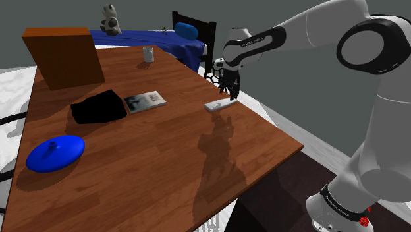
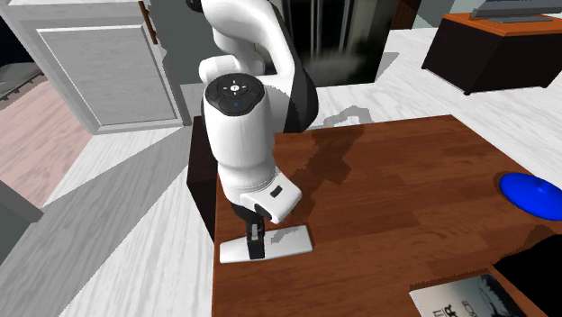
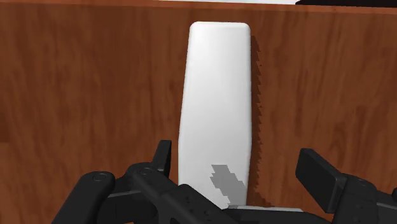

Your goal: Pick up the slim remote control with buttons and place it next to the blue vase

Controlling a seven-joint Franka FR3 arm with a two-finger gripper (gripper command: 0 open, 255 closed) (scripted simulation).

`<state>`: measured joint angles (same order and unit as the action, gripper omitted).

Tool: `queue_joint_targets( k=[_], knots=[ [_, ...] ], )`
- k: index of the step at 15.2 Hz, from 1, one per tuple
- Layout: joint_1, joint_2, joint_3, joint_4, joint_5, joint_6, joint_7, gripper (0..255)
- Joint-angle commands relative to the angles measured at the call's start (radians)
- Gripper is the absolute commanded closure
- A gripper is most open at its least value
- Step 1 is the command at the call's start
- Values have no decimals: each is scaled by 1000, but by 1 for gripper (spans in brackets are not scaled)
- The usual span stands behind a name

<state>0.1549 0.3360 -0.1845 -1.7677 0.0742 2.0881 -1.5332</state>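
Two black fingers of the gripper stand apart, straddling one end of the white remote control without clasping it; it lies flat near the table's right edge in the shoulder view; the blue vase sits well apart, left; a mug stands far back, contents unseen.

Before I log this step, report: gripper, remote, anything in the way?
Gripper open, astride white remote, not clasping. Remote flat near table edge. Black bundle and booklet lie toward blue vase.
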Motion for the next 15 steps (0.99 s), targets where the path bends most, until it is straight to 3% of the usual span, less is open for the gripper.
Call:
queue_joint_targets(
  k=[1,8,15],
  knots=[
    [1,33,14,30,6,5,-38,0],
    [-1,78,20,-11,16,90,-44,0],
    [-1,78,20,-11,16,90,-44,0]
  ],
)
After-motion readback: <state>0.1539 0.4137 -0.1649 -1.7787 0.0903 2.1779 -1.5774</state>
